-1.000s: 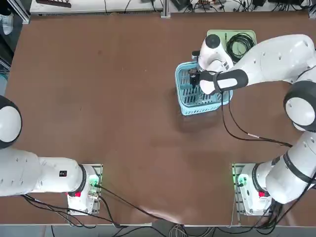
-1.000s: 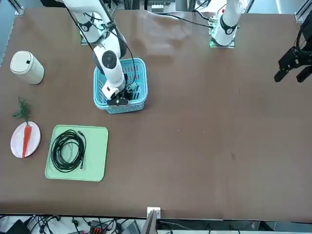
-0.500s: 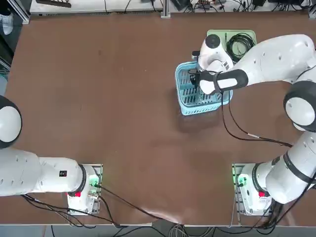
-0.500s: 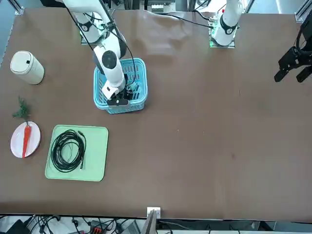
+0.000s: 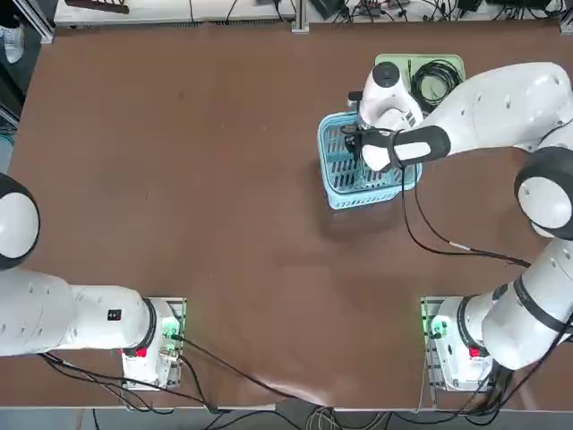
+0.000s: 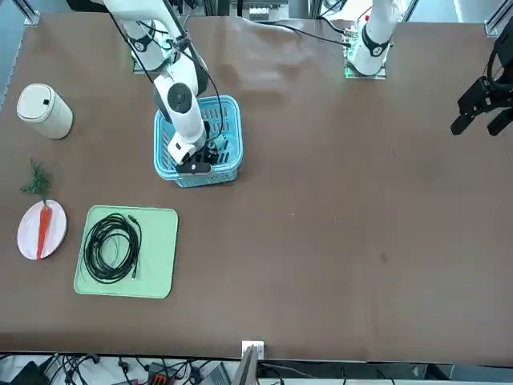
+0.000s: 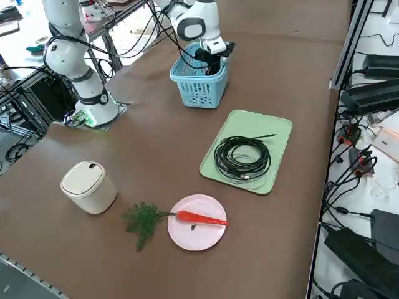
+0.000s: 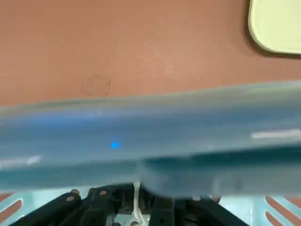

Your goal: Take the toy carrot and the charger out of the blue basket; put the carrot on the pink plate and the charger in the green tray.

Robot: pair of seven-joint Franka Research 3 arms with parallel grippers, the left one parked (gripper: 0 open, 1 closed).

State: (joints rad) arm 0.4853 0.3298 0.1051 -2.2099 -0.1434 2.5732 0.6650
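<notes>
Apparently right gripper (image 8: 142, 207) clenched on charger's white cable (image 8: 137, 201), within blue basket (image 7: 202, 92).

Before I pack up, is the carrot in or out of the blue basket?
Out: the carrot lies across the pink plate, away from the basket.

From my feeds, there's a white lidded canister (image 7: 89, 187) standing upright on the brown tabletop (image 6: 337, 241), near the plate but not touching it. A black cable (image 7: 242, 159) is lying in the tray, wound into loose loops with one end poking out. Past the table edge I can also see a white surface (image 7: 381, 171) cluttered with black boxes (image 7: 368, 258) and tangled wires.
</notes>
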